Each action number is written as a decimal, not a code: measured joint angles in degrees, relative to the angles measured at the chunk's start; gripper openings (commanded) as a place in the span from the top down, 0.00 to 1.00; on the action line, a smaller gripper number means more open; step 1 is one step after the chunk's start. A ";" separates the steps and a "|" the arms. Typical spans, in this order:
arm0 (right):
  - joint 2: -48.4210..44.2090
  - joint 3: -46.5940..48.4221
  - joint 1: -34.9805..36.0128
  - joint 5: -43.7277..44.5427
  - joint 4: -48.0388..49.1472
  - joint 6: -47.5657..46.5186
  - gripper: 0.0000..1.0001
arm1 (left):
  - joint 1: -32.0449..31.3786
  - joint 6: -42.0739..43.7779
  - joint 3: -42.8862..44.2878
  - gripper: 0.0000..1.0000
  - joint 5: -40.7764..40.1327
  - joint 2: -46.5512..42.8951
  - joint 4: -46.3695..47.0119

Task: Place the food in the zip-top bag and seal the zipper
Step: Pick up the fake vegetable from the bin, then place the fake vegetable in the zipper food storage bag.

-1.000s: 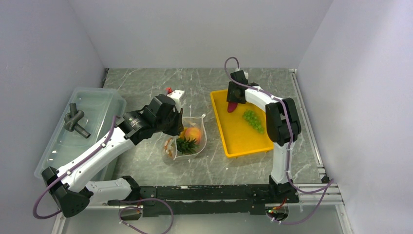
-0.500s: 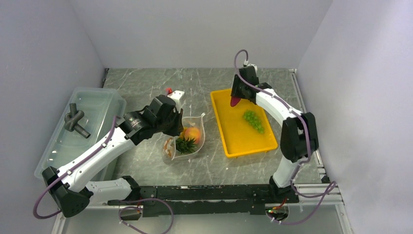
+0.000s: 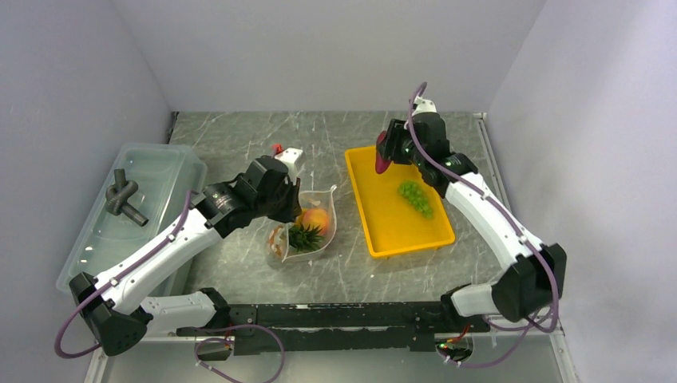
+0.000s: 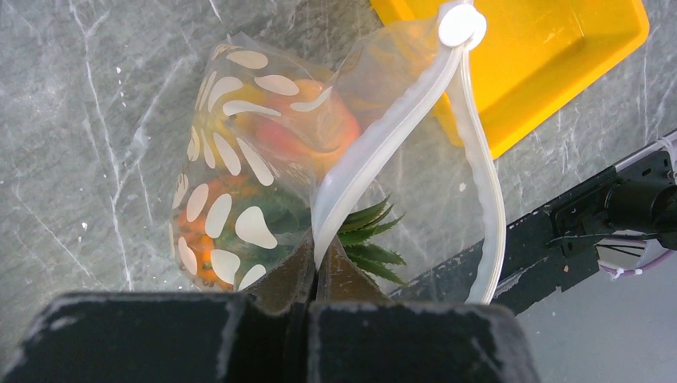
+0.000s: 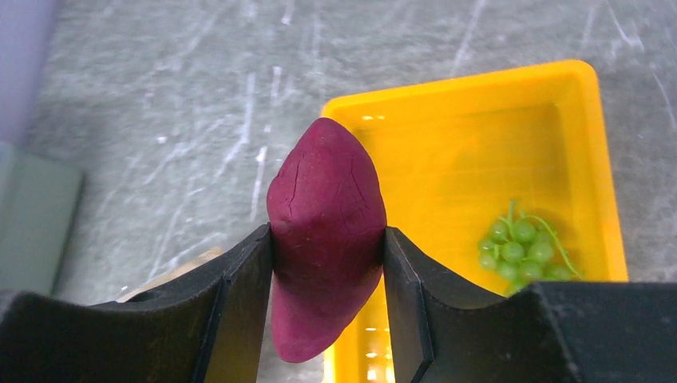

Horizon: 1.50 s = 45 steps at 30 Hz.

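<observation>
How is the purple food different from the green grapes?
The purple food is one smooth dark lump; the green grapes are a bunch of many little balls. The purple food is pinched in the right claw, while the green grapes lie in the yellow tray. Both are outside the bag.

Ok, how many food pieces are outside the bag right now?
2. The dark purple piece is in the jaws of the right gripper; the green grapes lie in the yellow tray. The left arm may hide others.
</observation>
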 measured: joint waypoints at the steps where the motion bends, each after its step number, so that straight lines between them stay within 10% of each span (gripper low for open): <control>1: -1.73 -0.17 0.70 -0.42 -0.09 -0.02 0.82 | 0.00 0.00 -0.17 1.00 0.02 0.00 0.26; 45: -15.93 -5.90 29.07 -10.49 3.54 -2.54 0.83 | 0.00 -0.44 -1.20 1.00 0.39 -0.74 1.14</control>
